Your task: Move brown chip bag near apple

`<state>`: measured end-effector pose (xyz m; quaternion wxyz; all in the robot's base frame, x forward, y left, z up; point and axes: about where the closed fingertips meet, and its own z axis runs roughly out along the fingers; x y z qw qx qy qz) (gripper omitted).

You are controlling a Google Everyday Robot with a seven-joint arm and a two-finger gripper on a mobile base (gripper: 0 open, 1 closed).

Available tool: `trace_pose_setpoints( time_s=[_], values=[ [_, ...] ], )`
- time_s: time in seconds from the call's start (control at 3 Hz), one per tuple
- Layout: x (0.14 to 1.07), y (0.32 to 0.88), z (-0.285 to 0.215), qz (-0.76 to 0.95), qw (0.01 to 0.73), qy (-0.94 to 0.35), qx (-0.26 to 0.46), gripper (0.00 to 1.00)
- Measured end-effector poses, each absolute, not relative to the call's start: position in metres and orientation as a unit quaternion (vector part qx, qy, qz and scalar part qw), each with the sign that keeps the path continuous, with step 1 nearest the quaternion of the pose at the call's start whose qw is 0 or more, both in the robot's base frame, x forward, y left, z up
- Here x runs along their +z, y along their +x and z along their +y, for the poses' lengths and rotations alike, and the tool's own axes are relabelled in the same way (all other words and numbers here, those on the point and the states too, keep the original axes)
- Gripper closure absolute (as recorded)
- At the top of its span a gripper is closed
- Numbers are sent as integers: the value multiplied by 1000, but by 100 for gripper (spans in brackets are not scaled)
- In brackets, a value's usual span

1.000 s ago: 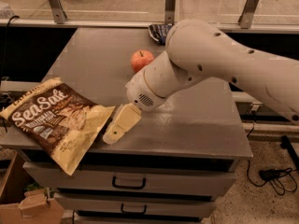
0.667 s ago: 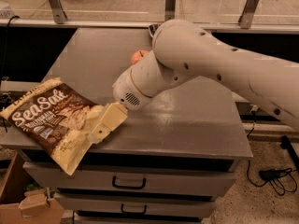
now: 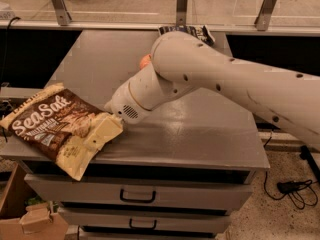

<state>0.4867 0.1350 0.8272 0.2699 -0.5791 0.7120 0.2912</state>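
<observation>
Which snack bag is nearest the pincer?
The brown Sea Salt chip bag at front left; the pincer is at its right edge. The dark bag lies at the back.

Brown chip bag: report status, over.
Gripper at right edge of brown chip bag, table front-left. Apple mostly hidden behind arm. Only the arm lies between.

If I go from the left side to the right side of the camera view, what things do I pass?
brown chip bag → gripper, at the bag's right edge → apple, peeking out from behind the arm → dark blue snack bag, farther back.
</observation>
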Motion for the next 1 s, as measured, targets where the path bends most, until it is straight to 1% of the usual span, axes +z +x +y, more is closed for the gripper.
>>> trace_pose_setpoints(
  time_s=[0.67,1.0],
  values=[
    [830,487,135,713,270,-578,291,82],
    [831,487,135,713,270,-578,291,100]
  ],
)
